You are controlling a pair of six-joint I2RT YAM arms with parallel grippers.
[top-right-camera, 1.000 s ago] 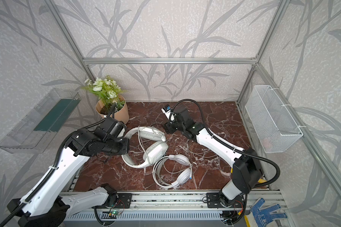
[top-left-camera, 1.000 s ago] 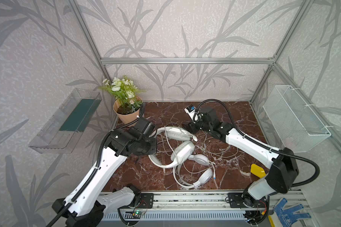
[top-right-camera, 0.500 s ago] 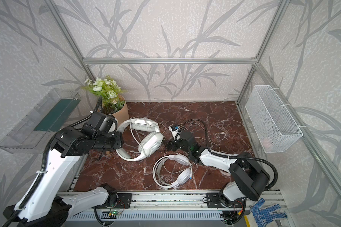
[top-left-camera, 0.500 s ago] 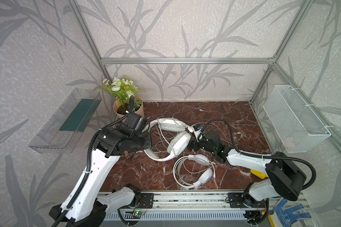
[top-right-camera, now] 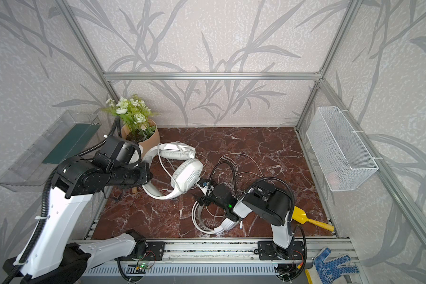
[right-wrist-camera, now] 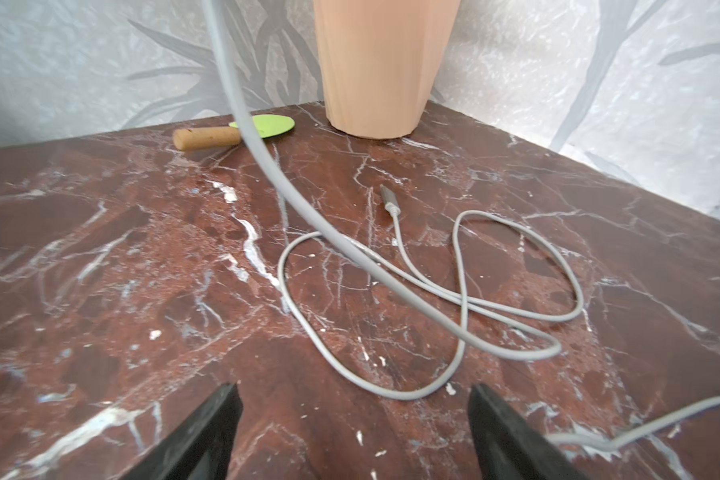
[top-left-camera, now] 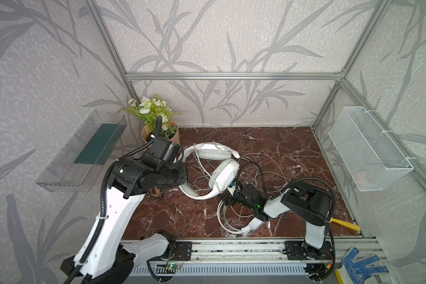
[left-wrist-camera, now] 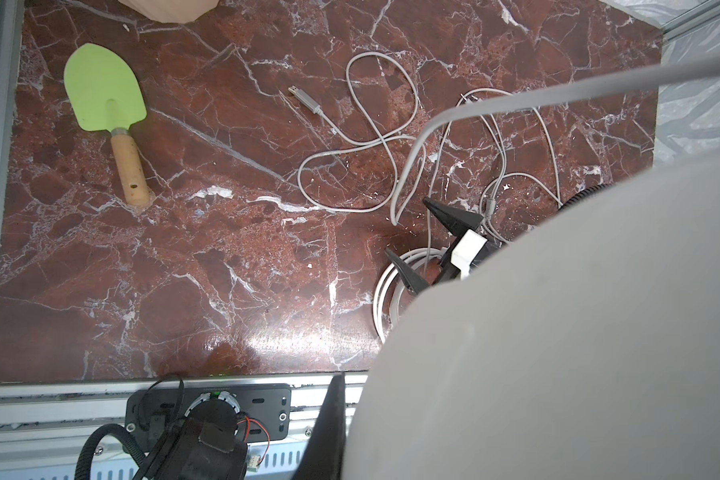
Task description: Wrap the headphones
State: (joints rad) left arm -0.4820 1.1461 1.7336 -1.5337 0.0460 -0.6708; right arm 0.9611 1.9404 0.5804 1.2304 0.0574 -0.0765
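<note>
**Top views**
Greyish-white headset [top-left-camera: 223, 173]: left of the middle of the marble table [top-left-camera: 268, 142], near the flower pot [top-left-camera: 146, 134]; its headband curves back to the left arm.
Left gripper [top-left-camera: 183, 173]: pressed together on the headband of the greyish-white headset; the fingertips are hidden under the wrist.
Glossy white headset [top-right-camera: 228, 224]: flat on the marble near the front rail, partly under the right arm.
Right gripper [top-right-camera: 197, 199]: fingers spread, nothing between them, low over the band of the glossy white headset.
Pale cables [top-right-camera: 236, 154]: loose loops on the marble between the headsets and behind the right arm.
Yellow scoop [top-right-camera: 303, 216]: front right, beyond the right arm.

**Left wrist view**
Greyish-white headset [left-wrist-camera: 558, 332]: a blurred pale mass close to the lens; its cable [left-wrist-camera: 578, 92] crosses the frame and drops to the table.
Left gripper's finger [left-wrist-camera: 331, 419]: one dark finger against the pale mass; the other is hidden.
Right gripper [left-wrist-camera: 425, 245]: two black fingers well apart above the doubled band of the glossy white headset [left-wrist-camera: 381, 291].
USB plug [left-wrist-camera: 304, 96]: free cable end on the marble, apart from both grippers.
Green trowel [left-wrist-camera: 105, 95]: wooden-handled, flat on the marble.

**Right wrist view**
Right gripper [right-wrist-camera: 354, 436]: fingers wide apart, bare marble between them.
Grey cable [right-wrist-camera: 458, 299]: crossed loops on the table, ending in the USB plug [right-wrist-camera: 389, 199]; another strand [right-wrist-camera: 265, 158] passes close before the lens.
Flower pot [right-wrist-camera: 383, 62]: at the wall, the green trowel [right-wrist-camera: 267, 124] just beside it.
</note>
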